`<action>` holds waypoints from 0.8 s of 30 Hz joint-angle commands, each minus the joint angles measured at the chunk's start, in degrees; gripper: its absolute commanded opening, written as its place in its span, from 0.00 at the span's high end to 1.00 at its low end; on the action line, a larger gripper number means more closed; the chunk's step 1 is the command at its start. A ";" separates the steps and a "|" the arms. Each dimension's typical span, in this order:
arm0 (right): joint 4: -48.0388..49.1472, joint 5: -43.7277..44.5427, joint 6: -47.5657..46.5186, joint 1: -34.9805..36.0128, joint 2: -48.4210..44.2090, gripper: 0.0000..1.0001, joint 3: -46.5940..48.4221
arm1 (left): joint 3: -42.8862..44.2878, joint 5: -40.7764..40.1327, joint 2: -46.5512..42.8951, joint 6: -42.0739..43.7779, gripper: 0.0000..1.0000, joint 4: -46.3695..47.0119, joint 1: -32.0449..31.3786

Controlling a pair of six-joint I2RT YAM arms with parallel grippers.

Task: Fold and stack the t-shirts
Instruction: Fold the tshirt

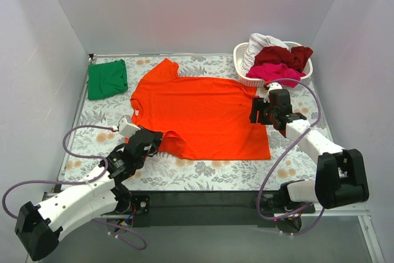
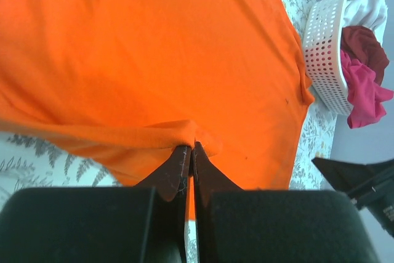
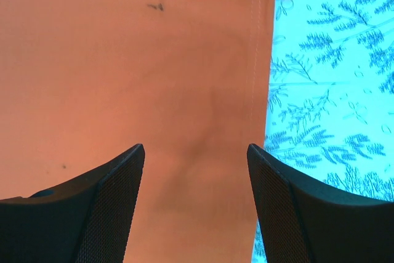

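Observation:
A bright orange-red t-shirt (image 1: 203, 112) lies spread flat in the middle of the table. My left gripper (image 1: 159, 140) is shut on its near left sleeve; the left wrist view shows the cloth (image 2: 154, 60) pinched at the fingertips. My right gripper (image 1: 256, 113) is open and empty over the shirt's right hem; the right wrist view shows the cloth (image 3: 154, 78) below the spread fingers (image 3: 111, 183). A folded green t-shirt (image 1: 107, 79) lies at the far left. White, dark red (image 1: 284, 56) and magenta pink (image 1: 277, 73) shirts are heaped in the basket.
A white lattice basket (image 1: 246, 77) stands at the far right corner and also shows in the left wrist view (image 2: 326, 53). The table has a floral cloth (image 1: 203, 173) and white walls on three sides.

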 commanded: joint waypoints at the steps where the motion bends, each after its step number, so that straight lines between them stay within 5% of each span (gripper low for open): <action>1: -3.85 1.78 0.84 -0.14 -3.93 0.38 -1.76 | -1.34 6.19 2.99 5.85 1.00 9.25 5.14; 15: -19.68 11.70 6.03 0.92 -15.27 0.39 -6.60 | -2.40 23.24 14.93 21.68 1.00 25.77 20.61; 24: -24.43 4.94 12.79 1.09 -17.20 0.41 -9.05 | -1.88 30.03 22.42 25.11 1.00 31.41 23.26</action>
